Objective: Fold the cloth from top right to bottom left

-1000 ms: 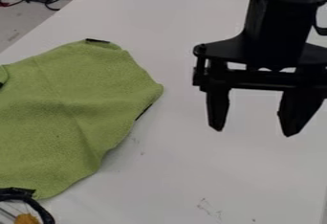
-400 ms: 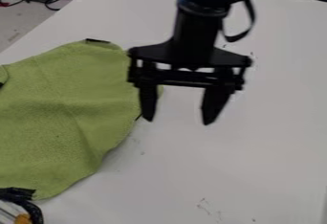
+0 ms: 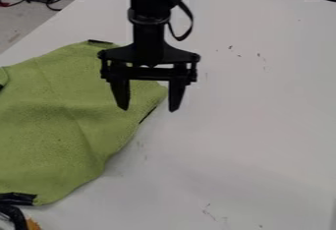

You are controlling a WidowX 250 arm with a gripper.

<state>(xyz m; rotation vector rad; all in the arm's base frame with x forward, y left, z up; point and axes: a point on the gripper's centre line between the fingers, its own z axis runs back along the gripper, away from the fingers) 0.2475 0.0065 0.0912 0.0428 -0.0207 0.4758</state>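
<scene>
Claw spread and holding nothing, the black robot arm [image 3: 150, 22] hangs over the right side of a green cloth [image 3: 56, 111] as we watch a fold that has yet to be made. The cloth lies on the left of the pale tabletop [image 3: 249, 126], mostly flat but for soft creases across its middle, its left part cut off by the edge of our view. The claw [image 3: 148, 109] points down with its two fingers well apart, one over the green fabric and the other just beyond its right-hand corner. We read that placement as deliberate: straddling the edge would let the fingers close on a pinch of fabric, and this corner seems the likely top right from which to fold. Whether the tips touch anything, we cannot tell. Next, we judge, the claw needs to sink, close on the corner and carry it toward the bottom left, where a black curved object [image 3: 13, 216] sits beside the cloth and could get in the way. Too high a grip, we think, would miss the thin fabric; too low would press on the tabletop.
</scene>
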